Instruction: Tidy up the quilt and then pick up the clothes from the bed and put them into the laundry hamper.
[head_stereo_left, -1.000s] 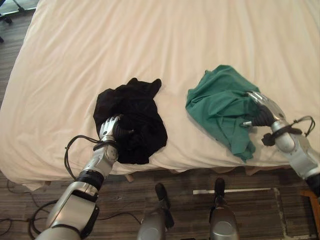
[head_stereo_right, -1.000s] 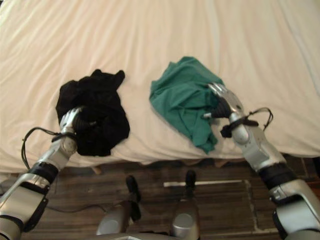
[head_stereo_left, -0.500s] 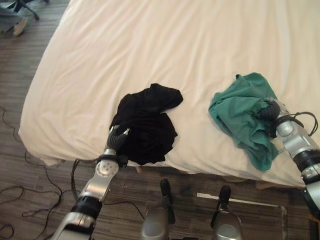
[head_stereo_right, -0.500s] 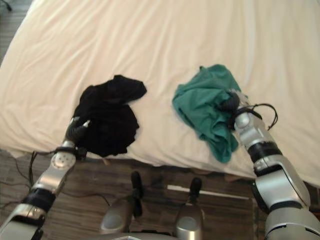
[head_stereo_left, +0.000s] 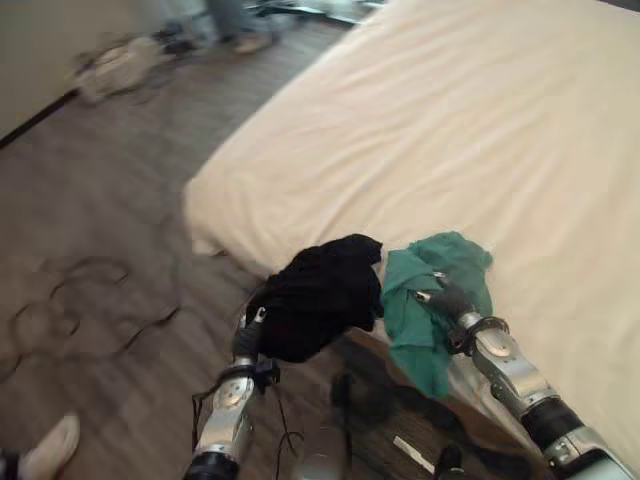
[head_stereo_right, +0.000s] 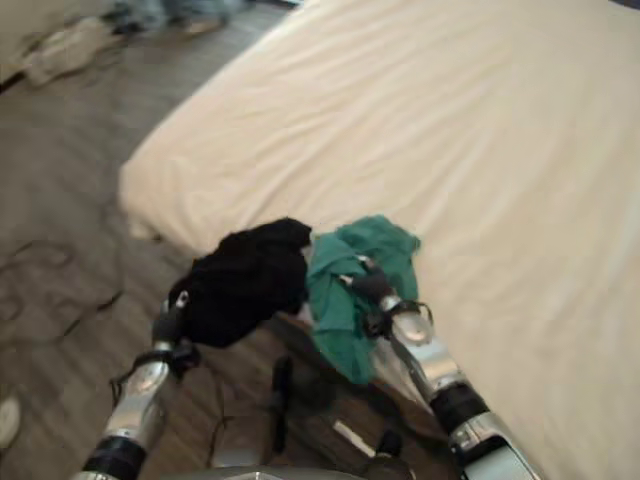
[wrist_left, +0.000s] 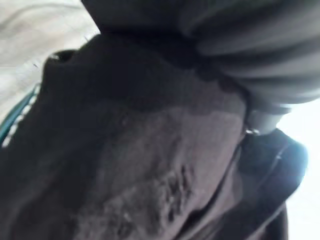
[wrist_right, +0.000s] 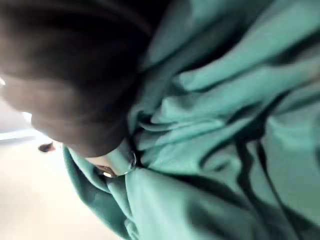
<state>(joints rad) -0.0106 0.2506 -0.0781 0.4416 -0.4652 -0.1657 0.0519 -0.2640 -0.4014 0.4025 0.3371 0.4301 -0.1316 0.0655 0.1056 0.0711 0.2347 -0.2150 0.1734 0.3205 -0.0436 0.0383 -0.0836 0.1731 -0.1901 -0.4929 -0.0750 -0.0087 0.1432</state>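
Quilt (head_stereo_left: 480, 130) smoothed over bed. Black garment (head_stereo_left: 320, 295) bunched in left hand (head_stereo_left: 247, 338), green garment (head_stereo_left: 425, 295) bunched in right hand (head_stereo_left: 450, 300), both at near edge (soft, light, likely droopy; best gathered mid-bundle).

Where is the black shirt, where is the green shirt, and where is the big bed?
Crumpled black cloth garment (head_stereo_left: 320, 295), left eye view, middle of the bundle.
Crumpled green cloth garment (head_stereo_left: 408, 300), left eye view, its left fold.
Cream quilt-covered bed (head_stereo_left: 480, 130), left eye view, bare quilt surface.
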